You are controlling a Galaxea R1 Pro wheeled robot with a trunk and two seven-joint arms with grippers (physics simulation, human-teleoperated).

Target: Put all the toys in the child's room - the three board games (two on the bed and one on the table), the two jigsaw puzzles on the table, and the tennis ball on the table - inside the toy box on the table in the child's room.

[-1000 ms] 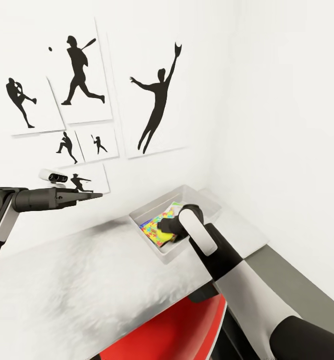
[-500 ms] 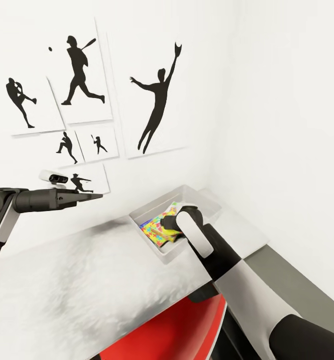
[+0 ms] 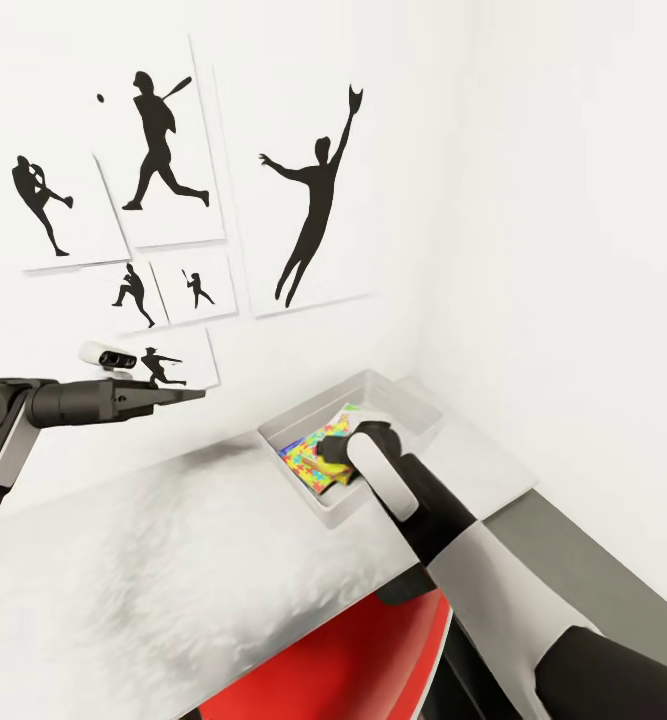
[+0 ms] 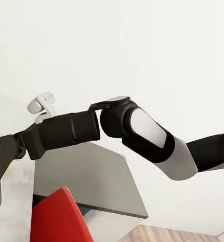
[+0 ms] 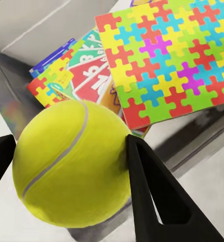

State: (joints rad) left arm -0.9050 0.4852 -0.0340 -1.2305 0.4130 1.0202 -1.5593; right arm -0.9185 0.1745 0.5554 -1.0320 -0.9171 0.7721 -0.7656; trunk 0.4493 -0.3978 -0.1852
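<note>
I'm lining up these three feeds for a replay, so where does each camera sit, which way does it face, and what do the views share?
Head view: on the robot's head, looking forward and down at the table and toy box; both arms show, the left gripper raised by the wall.
Left wrist view: on the left arm, facing across at the right arm.
Right wrist view: on the right arm, looking along the right gripper at the tennis ball it grips above the jigsaw puzzles.
Shared: head and right wrist views both show the puzzles inside the toy box.

Head and right wrist cameras share toy box (image 3: pixel 413 405).
</note>
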